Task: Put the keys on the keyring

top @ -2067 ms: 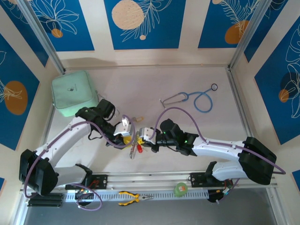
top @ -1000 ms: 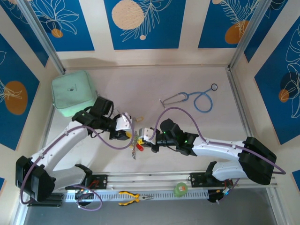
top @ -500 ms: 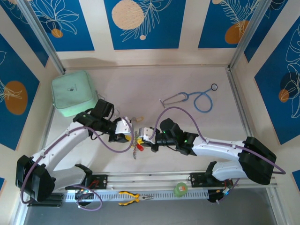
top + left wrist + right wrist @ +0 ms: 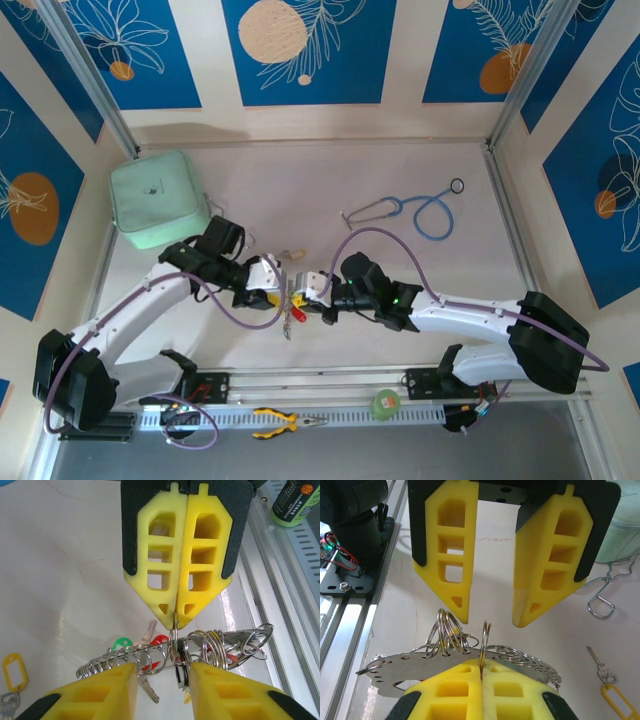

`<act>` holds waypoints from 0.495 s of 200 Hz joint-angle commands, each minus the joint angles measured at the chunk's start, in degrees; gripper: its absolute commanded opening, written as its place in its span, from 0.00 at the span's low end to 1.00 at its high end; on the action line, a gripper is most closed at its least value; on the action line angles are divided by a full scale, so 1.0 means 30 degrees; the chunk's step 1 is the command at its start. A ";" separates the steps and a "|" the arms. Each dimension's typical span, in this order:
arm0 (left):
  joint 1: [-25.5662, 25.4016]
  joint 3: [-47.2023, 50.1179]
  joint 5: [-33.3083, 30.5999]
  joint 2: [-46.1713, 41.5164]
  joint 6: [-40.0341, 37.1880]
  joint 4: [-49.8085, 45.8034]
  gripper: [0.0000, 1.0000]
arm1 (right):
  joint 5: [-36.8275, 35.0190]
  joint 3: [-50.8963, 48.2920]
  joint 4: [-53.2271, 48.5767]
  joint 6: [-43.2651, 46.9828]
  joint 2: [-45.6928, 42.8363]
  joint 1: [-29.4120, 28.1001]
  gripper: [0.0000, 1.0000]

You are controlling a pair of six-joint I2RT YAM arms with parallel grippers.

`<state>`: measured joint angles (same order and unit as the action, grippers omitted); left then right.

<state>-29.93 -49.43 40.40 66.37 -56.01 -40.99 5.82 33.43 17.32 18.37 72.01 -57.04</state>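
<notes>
Silvery keyring point(image 4: 173, 642) sits pinched in the right pincer point(image 4: 176, 615); left pincer point(image 4: 491, 617) straddles it, jaws apart. Threading step; next likely needs a precise left closure.

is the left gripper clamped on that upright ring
No, in the right wrist view the left gripper stands open, a finger on either side of the upright metal ring, which the shut right gripper pinches.

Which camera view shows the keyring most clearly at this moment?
The left wrist view: the keyring stretches across it, its loops distinct, one loop pinched by the shut right gripper. The right wrist view is close too, but that gripper covers its lower part. The top external view gives only a tiny silvery glint.
</notes>
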 commanded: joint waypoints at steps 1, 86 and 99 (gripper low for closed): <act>-0.0274 0.0289 0.0595 -0.0326 -0.0287 0.0521 0.32 | -0.0014 0.0635 0.0408 -0.0176 0.0109 -0.0168 0.00; -0.0524 0.0309 0.1042 -0.0281 0.0122 0.0810 0.25 | -0.0008 0.0813 0.0759 -0.0235 0.0372 -0.0258 0.00; -0.0517 0.0305 0.1221 -0.0325 0.0174 0.0887 0.22 | -0.0029 0.0810 0.0759 -0.0241 0.0427 -0.0251 0.00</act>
<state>-30.89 -48.99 40.88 66.28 -55.66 -38.74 5.80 33.76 17.74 18.35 72.66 -57.41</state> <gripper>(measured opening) 0.246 0.050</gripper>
